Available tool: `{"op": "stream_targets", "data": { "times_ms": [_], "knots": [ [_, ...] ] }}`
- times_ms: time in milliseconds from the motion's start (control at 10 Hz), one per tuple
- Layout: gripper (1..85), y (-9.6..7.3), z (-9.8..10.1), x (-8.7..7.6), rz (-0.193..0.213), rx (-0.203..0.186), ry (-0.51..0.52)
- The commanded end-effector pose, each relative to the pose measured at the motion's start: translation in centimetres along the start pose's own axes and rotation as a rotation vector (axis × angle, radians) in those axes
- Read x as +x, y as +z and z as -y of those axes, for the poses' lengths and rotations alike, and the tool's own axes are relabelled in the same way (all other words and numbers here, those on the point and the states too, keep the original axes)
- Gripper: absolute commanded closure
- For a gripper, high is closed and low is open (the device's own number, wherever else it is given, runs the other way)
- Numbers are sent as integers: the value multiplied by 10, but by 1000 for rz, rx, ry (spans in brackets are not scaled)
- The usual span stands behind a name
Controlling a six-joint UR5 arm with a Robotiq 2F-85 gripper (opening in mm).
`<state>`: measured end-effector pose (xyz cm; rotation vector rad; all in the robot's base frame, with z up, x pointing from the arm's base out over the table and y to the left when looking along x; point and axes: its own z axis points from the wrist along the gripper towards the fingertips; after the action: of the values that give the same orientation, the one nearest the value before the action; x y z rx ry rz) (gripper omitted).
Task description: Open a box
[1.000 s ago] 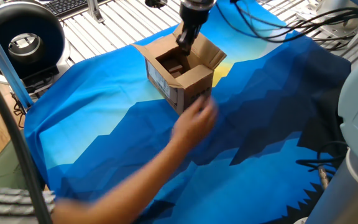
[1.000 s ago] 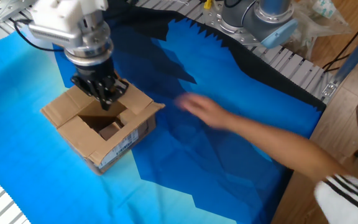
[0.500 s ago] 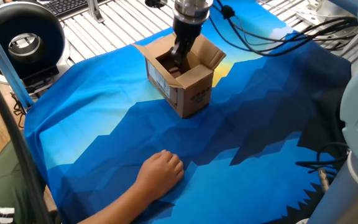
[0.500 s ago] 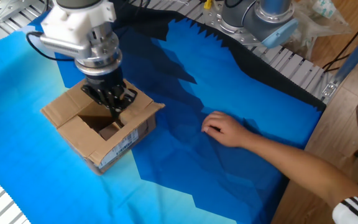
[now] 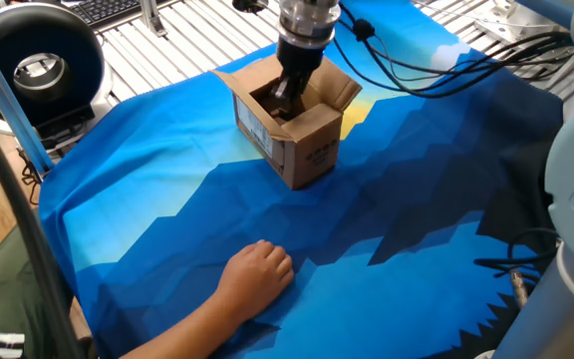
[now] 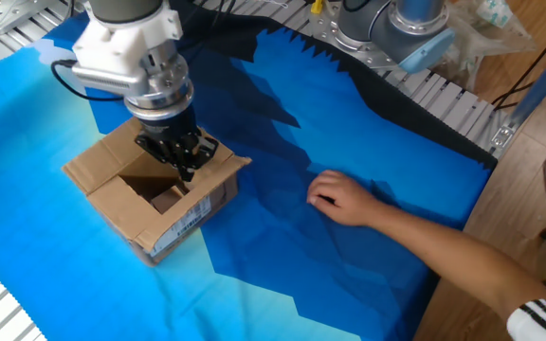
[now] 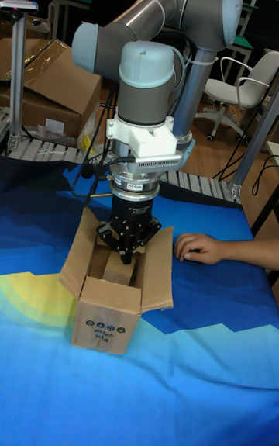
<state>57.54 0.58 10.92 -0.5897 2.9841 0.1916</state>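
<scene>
- The box (image 5: 292, 125) is a small brown corrugated carton. It stands upright on the blue patterned cloth (image 5: 387, 209), which covers the table.
- The barcode label (image 6: 190, 220) is on one side wall of the box. Black print (image 7: 103, 331) is on another wall.
- Task status: the side flaps splay outward, one end flap still lies inward, and the cavity is exposed in all views. The opening appears largely complete. One flap (image 6: 218, 161), beside the gripper, is probably the last to be pressed fully out.
- The gripper (image 6: 180, 163) is at the box mouth, directly above the cavity, with the fingertips at flap level. The fingers look close together. Whether they clamp the flap edge cannot be determined.
- A person's hand (image 6: 335, 197) rests flat on the cloth, well apart from the box.
- Change against the earlier frames: one second ago the hand was sweeping near the box, blurred; it has since settled on the cloth. The gripper has shifted slightly across the box mouth toward the flap. The box has not moved.
</scene>
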Motion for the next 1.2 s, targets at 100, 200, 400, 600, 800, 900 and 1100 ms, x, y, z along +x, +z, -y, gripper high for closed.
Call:
{"op": "stream_targets", "data": {
  "times_ms": [100, 200, 400, 600, 800, 900, 1100],
  "knots": [
    [843, 1, -18, 25, -82, -73, 39],
    [843, -4, -27, 36, -132, -105, 54],
    [843, -14, -33, 46, -195, -130, 60],
    [843, -23, -29, 50, -234, -118, 62],
    [843, -36, -32, 53, -261, -122, 82],
    [843, -43, -31, 55, -274, -117, 86],
    [843, -52, -31, 59, -287, -116, 92]
  ]
}}
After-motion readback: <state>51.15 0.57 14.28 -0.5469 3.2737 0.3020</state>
